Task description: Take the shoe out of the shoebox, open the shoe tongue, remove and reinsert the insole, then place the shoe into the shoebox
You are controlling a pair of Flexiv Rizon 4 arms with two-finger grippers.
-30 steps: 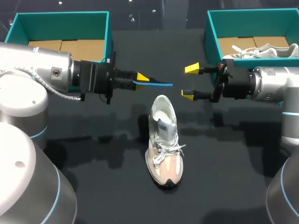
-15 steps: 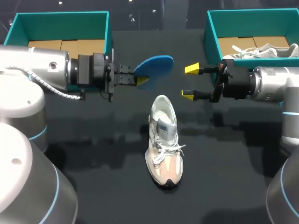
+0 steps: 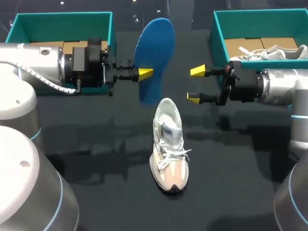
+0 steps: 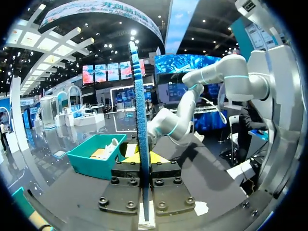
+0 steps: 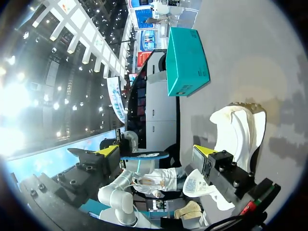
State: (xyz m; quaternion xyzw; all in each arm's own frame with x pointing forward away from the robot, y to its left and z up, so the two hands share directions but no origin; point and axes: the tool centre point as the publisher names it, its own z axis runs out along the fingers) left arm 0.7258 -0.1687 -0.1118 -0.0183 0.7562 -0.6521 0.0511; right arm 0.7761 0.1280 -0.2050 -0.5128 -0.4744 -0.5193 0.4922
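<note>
A white and beige sneaker stands on the black table, toe towards me, its tongue raised. My left gripper is shut on a blue insole, held upright in the air above and behind the shoe's heel. In the left wrist view the insole shows edge-on, clamped between the fingers of that gripper. My right gripper hangs open just right of the insole, nothing between its fingers. The right wrist view shows that gripper open, with the sneaker beside one finger.
A teal shoebox stands at the back left, showing only its cardboard floor. A second teal shoebox at the back right holds another light shoe. In the right wrist view the left shoebox lies beyond the sneaker.
My left gripper has turned and risen a little, swinging the insole from flat and edge-on to upright with its broad face showing. The right arm and the sneaker have not moved.
</note>
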